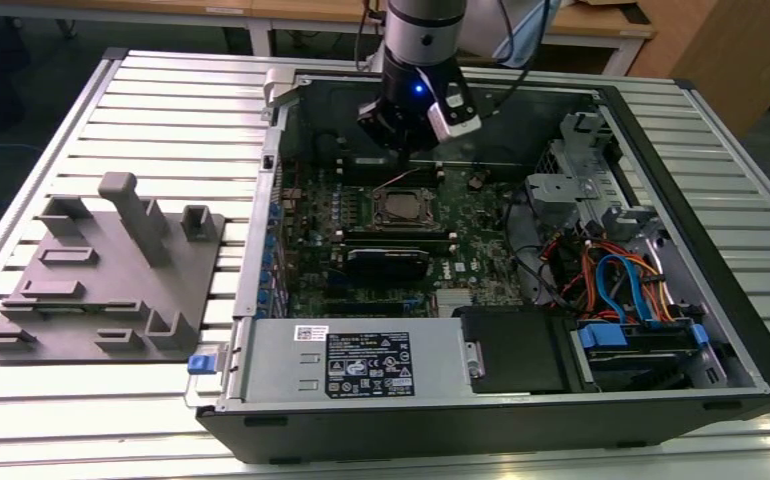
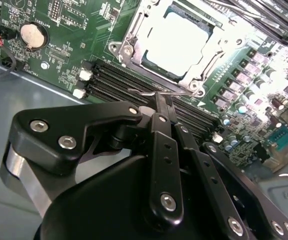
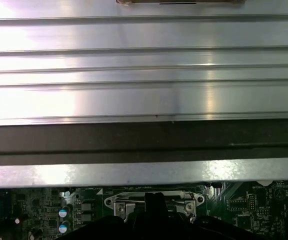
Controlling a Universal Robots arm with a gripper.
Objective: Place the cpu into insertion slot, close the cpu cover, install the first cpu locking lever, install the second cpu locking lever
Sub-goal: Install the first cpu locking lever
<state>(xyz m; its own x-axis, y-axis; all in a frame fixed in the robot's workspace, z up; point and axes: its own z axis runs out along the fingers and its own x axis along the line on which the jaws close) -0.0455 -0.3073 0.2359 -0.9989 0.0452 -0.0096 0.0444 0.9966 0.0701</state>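
The cpu (image 2: 176, 37) lies dull silver in the insertion slot (image 1: 404, 207) on the green board. Over it, the silvery cpu cover (image 2: 134, 30) lies flat, framing the chip. A thin wire locking lever (image 2: 144, 91) stands out from the socket's edge, its bent end right at my fingertips. Another lever (image 2: 216, 57) runs along the socket's opposite side. My gripper (image 2: 161, 100) has its black fingers pressed together, the tip touching the first lever's end. In the exterior view the gripper (image 1: 405, 160) hangs just behind the socket, inside the open case. The first wrist view shows the gripper (image 3: 154, 199) tip in front of the socket.
Black memory slots (image 2: 109, 82) run between gripper and socket, and a coin battery (image 2: 32, 35) sits off to the side. The case wall (image 3: 144, 137) rises close behind. A power supply (image 1: 345, 360) and cables (image 1: 612, 280) fill the case front and right. A grey fixture (image 1: 105, 280) rests on the table.
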